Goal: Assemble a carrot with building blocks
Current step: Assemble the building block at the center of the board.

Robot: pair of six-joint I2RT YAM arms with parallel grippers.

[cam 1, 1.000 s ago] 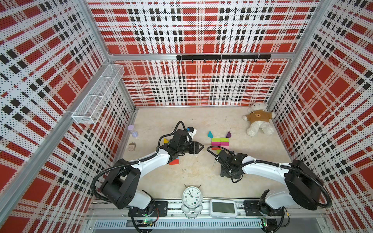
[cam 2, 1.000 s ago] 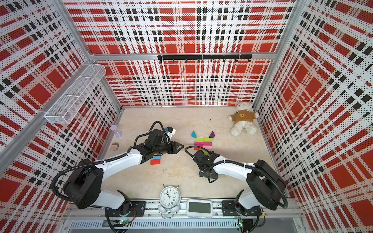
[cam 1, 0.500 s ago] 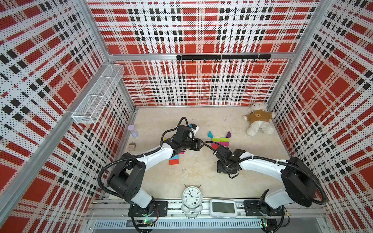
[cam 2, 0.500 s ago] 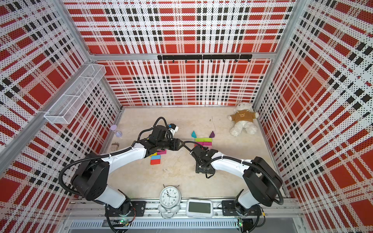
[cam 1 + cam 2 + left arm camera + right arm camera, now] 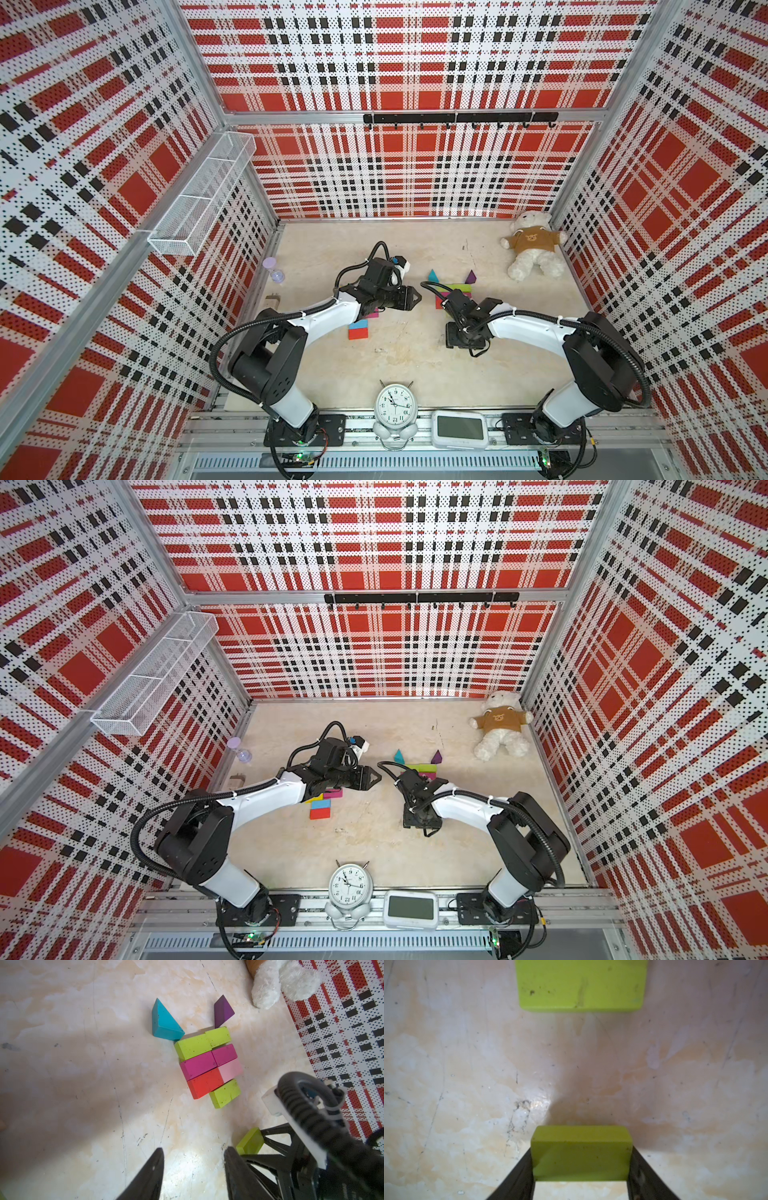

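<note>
The right claw [image 5: 581, 1159] grips a flat lime-green wooden block [image 5: 581, 1138] close over the marbled beige bench [image 5: 467, 1064], facing the lime end block [image 5: 581, 985] of the half-built carrot [image 5: 204, 1065], apparently to lengthen its taper. The left claw [image 5: 193, 1163], half-open and empty, waits alongside.

Farther lime block [image 5: 581, 985] partly beyond the right wrist view's edge.

Bare floor [image 5: 581, 1076] lies open between right pincer [image 5: 581, 1153] and block cluster [image 5: 207, 1064] (left pincer [image 5: 193, 1159] close beside).
</note>
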